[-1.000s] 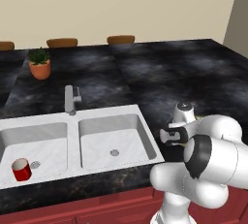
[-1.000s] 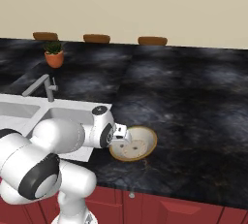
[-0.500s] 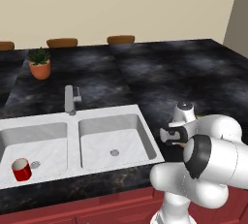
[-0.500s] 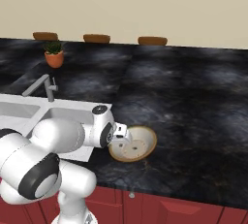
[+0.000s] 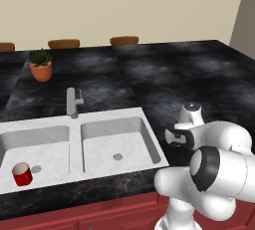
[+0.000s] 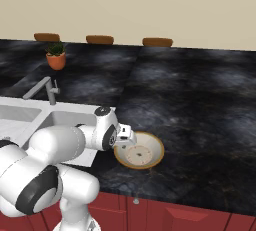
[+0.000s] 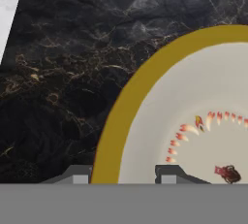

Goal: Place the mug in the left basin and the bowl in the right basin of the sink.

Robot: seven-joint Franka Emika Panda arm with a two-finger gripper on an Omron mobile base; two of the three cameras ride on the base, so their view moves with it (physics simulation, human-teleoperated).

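1. The bowl (image 6: 139, 150) sat on the black stone counter (image 6: 200, 105) at lower centre of the right base view, just right of the sink (image 5: 79, 149).
2. In the hand view, the gripper (image 7: 121, 173) straddled the bowl's golden rim, one fingertip (image 7: 77, 174) outside and one inside (jaws partly apart, contact unclear).
3. The mug (image 5: 22, 174) stood upright in the left basin (image 5: 35, 149), lower left of the left base view, beside the drain.
4. The right basin (image 5: 117, 142) lay next to it, the faucet (image 5: 73, 102) behind.
5. A potted plant (image 5: 41, 64) stood upper left.

No readable text, labels, brands or numbers anywhere, bowl (image 7: 193, 121) carries painted motifs only
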